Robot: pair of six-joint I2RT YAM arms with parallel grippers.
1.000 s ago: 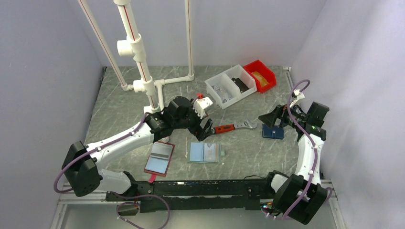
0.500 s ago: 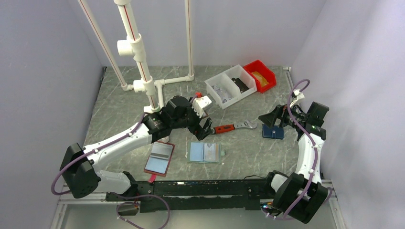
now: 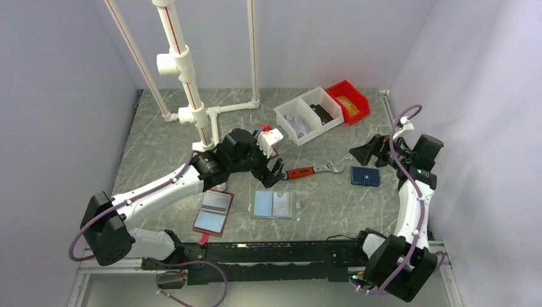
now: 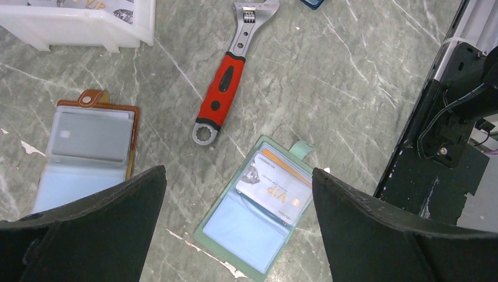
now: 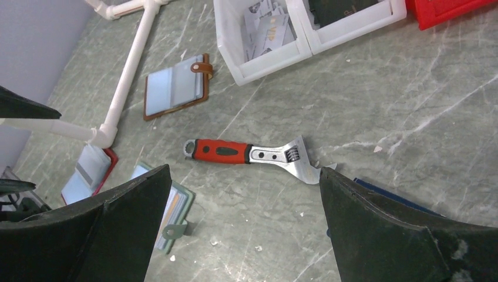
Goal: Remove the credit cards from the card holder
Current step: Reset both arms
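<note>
Right hand (image 3: 365, 151) has lifted off the blue card holder (image 3: 365, 176), fingers spread and empty; that holder lies closed on the worktop (image 3: 332, 204). Left hand (image 3: 276, 173), open, hovers over the green holder (image 4: 256, 212), one card (image 4: 273, 188) seemingly inside.

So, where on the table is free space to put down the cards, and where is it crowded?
Bare marble lies left of the white pipe frame, and between the wrench and the white bins. The front middle is crowded: the maroon holder, the green holder and the wrench lie close together.
</note>
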